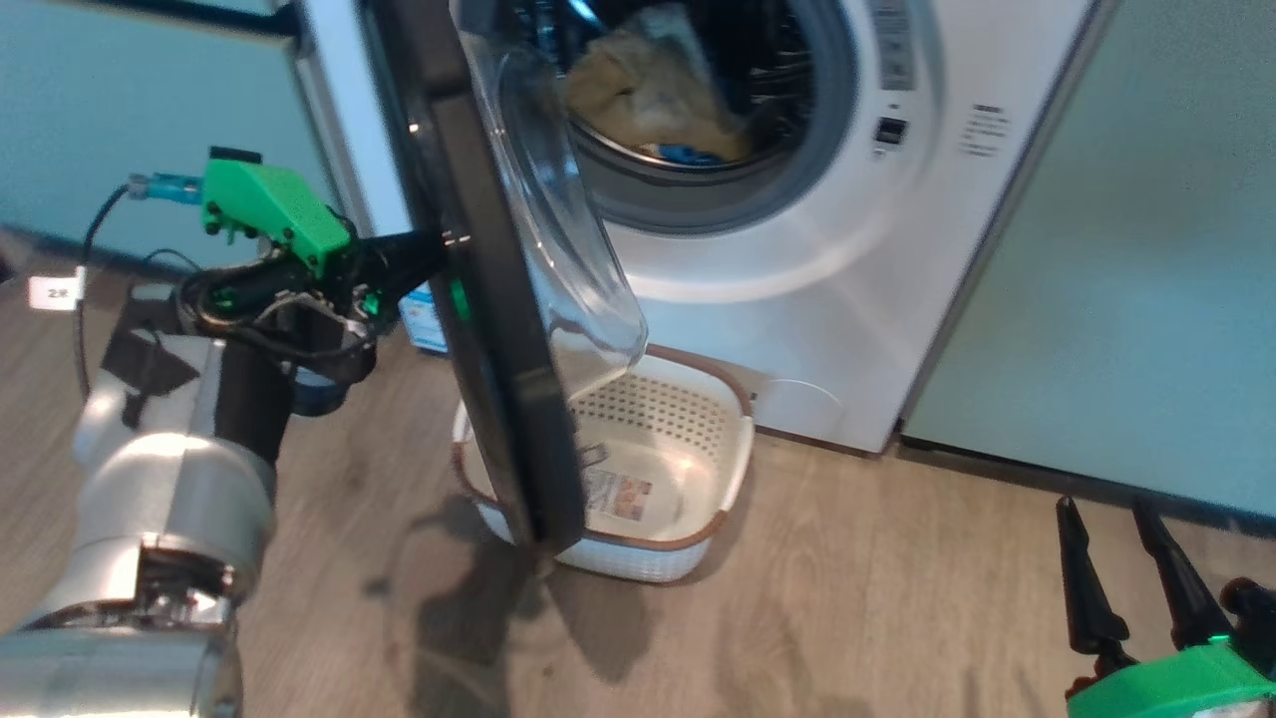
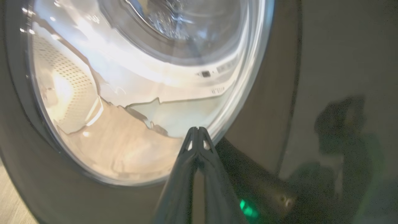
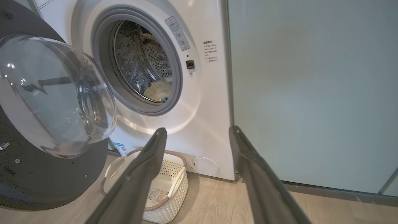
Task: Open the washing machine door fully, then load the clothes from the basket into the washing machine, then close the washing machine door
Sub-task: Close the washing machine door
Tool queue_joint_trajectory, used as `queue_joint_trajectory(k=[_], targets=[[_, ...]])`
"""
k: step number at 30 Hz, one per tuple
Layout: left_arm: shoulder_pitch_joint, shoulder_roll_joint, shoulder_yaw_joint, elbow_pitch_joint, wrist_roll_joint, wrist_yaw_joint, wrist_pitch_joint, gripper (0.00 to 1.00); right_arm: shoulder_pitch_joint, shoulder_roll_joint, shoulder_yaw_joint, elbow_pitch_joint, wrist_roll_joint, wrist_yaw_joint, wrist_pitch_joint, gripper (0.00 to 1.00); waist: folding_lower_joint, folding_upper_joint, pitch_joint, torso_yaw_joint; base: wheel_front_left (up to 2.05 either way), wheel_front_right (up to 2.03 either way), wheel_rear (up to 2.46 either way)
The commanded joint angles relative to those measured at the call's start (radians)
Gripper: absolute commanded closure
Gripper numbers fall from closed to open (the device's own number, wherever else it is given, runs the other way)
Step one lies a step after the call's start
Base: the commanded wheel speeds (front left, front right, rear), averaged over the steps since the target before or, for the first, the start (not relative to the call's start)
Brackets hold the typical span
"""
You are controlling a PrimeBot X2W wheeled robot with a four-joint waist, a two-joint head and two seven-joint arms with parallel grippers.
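Door-closing step, I judge: pale yellow soft clothes [image 1: 648,95] lie inside the white front-loading washing machine [image 1: 847,299]. The cream perforated plastic basket [image 1: 638,563] before it holds none. The left claw [image 1: 431,249], pinched shut, touches the large round glossy black washing machine door [image 1: 503,399]; the right claw [image 1: 1105,511] gapes. Next: push it home.

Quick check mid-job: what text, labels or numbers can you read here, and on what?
White tag at far left: maybe "2", rest blurred.
Washing machine front sticker: too small to read.
Printed lines beside its opening: too small.
Blue sticker low on it: blurred.
Basket base label: blurred.
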Motion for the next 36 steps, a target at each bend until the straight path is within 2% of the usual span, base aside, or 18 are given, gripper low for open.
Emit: queue_joint_trajectory(k=[1, 7, 15, 21, 27, 33, 34, 35, 36], targets=[[-0.027, 0.018, 0.02, -0.048, -0.009, 0.001, 0.008, 1.0, -0.028, -0.02, 0.014, -0.028, -0.003, 0.0, -0.007, 0.0, -0.0001, -0.0001, 0.003, -0.04, 0.0, 0.0, 0.0], [0.008, 0.002, 0.028, -0.09, -0.013, 0.007, -0.017, 1.0, -0.038, -0.021, 0.021, -0.028, -0.003, 0.0, -0.007, 0.0, -0.0001, -0.0001, 0.007, -0.138, 0.0, 0.0, 0.0], [0.027, 0.017, 0.053, -0.118, -0.01, 0.008, -0.075, 1.0, -0.042, -0.031, 0.018, -0.026, -0.002, 0.0, -0.007, 0.0, -0.0001, -0.0001, 0.024, -0.272, 0.0, 0.0, 0.0], [0.034, 0.022, 0.066, -0.122, -0.011, 0.008, -0.103, 1.0, -0.036, -0.031, 0.013, -0.028, -0.002, 0.0, -0.007, 0.0, -0.0001, -0.0001, 0.031, -0.338, 0.0, 0.0, 0.0], [0.044, 0.021, 0.078, -0.119, -0.016, 0.001, -0.127, 1.0, -0.032, -0.03, 0.007, -0.029, -0.003, 0.0, -0.007, 0.0, -0.0001, -0.0001, 0.026, -0.348, 0.0, 0.0, 0.0], [0.061, 0.025, 0.08, -0.11, -0.008, -0.008, -0.153, 1.0, -0.023, -0.029, 0.001, -0.03, -0.005, 0.0, -0.007, 0.0, -0.0001, -0.0001, 0.014, -0.31, 0.0, 0.0, 0.0], [0.064, 0.029, 0.081, -0.108, -0.005, -0.01, -0.16, 0.94, -0.022, -0.029, 0.001, -0.031, -0.005, 0.0, -0.007, 0.0, -0.0001, -0.0001, 0.013, -0.302, 0.0, 0.0, 0.0], [0.067, 0.034, 0.082, -0.106, 0.0, -0.011, -0.171, 0.69, -0.021, -0.028, 0.002, -0.031, -0.005, 0.0, -0.007, 0.0, -0.0001, -0.0001, 0.012, -0.294, 0.0, 0.0, 0.0], [0.071, 0.04, 0.081, -0.105, 0.008, -0.013, -0.185, 0.56, -0.02, -0.028, 0.001, -0.032, -0.005, 0.0, -0.007, 0.0, -0.0001, -0.0001, 0.01, -0.285, 0.0, 0.0, 0.0]])
